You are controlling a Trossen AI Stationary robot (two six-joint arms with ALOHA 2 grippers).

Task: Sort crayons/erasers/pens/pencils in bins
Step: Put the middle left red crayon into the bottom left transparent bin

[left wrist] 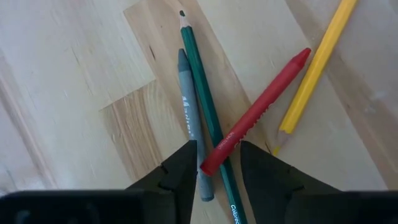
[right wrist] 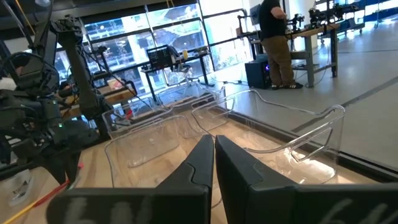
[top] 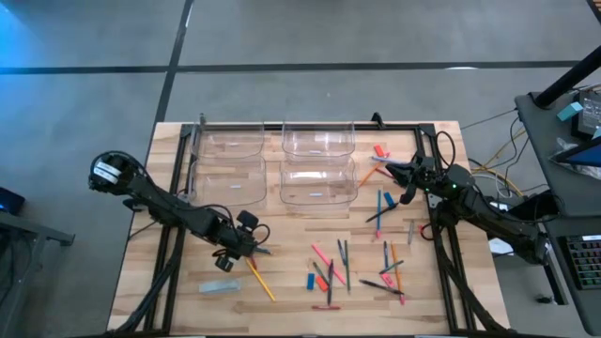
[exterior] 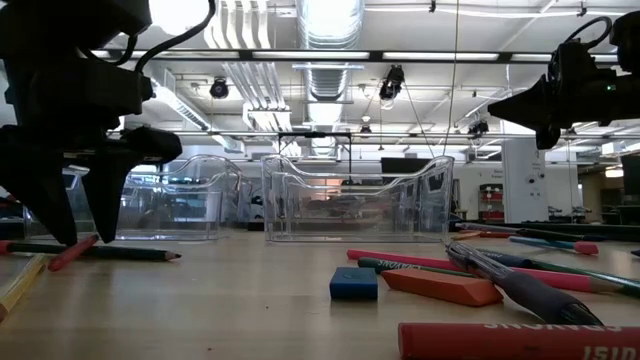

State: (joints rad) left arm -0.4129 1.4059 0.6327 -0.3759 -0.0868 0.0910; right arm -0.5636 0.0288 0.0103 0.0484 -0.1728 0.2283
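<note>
My left gripper [left wrist: 219, 158] points steeply down at the table's near left [top: 248, 248], open. Its fingertips stand on either side of the blunt end of a red crayon [left wrist: 261, 109], which lies across a green pencil [left wrist: 202, 93] beside a grey crayon [left wrist: 188, 106]. A yellow pencil [left wrist: 314, 68] lies just past them. Four clear bins [top: 319, 141] stand at the far middle of the table. My right gripper [right wrist: 213, 149] is shut on nothing and hovers level above the far right [top: 392, 171]. My left gripper comes from above, its two fingers across the red crayon's blunt end [left wrist: 211, 163], the green pencil and the grey crayon, all flat on the table. A narrow gap shows on each side, and I cannot tell whether either finger touches them.
Several pens, pencils, crayons and erasers lie scattered over the table's near right [top: 357, 268], with a blue eraser [exterior: 353, 283] among them. A pale blue piece [top: 218, 286] lies at the near left. Black frame rails [top: 183, 178] run along the table's sides.
</note>
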